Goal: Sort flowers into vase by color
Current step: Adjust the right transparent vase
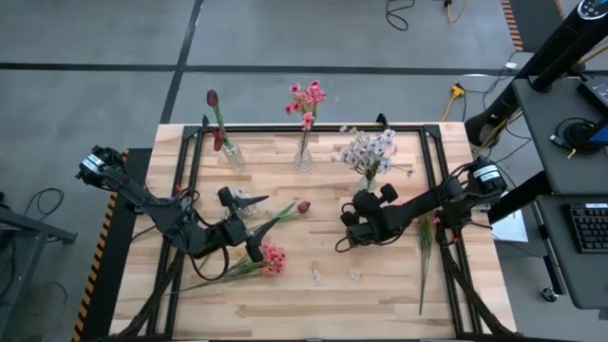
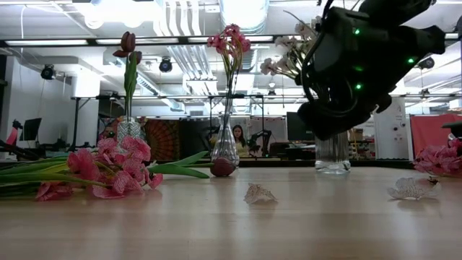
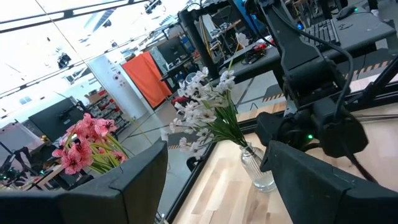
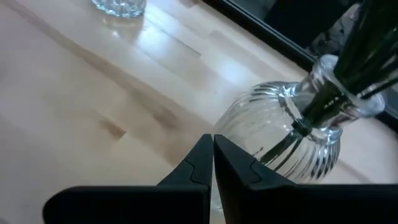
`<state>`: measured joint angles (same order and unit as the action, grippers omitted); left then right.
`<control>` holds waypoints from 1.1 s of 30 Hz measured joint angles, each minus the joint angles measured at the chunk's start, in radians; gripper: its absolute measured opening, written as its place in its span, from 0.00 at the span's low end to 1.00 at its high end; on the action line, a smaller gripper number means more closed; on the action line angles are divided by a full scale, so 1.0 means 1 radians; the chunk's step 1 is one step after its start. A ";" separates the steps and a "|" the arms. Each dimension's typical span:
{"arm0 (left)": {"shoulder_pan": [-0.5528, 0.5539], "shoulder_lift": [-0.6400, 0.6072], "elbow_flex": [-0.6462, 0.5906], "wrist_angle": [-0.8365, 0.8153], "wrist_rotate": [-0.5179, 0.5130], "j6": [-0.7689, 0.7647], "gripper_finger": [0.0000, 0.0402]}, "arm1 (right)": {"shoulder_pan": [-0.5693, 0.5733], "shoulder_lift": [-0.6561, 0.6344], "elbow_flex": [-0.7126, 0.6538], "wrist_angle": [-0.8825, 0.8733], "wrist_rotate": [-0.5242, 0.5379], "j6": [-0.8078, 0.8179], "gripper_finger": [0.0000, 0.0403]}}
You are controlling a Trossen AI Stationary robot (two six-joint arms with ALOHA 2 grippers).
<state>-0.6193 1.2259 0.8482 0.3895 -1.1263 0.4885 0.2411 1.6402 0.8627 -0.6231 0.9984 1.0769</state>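
Two loose flowers lie nearest the left gripper [image 1: 249, 228], whose fingers stand apart on nothing: the red tulip [image 1: 302, 206] just beyond, stem angled back under it, and pink blooms [image 1: 273, 258] beside, while the clenched, empty right gripper [image 1: 350, 226] hangs by the white-spray vase [image 1: 370, 182].

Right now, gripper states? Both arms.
Left gripper: open, nothing between its fingers, above the table near the pink flowers.
Right gripper: shut, empty, beside the vase holding the white spray.
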 joint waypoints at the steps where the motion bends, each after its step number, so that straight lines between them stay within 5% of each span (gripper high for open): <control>1: 0.000 0.000 0.000 -0.001 -0.001 0.000 0.65 | -0.007 0.000 0.000 0.000 0.000 -0.011 0.02; 33: 0.000 0.000 0.000 -0.011 -0.019 -0.026 0.65 | -0.086 -0.013 0.000 -0.030 0.026 -0.165 0.02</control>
<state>-0.6193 1.2259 0.8482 0.3783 -1.1450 0.4624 0.1553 1.6271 0.8627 -0.6536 1.0245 0.9123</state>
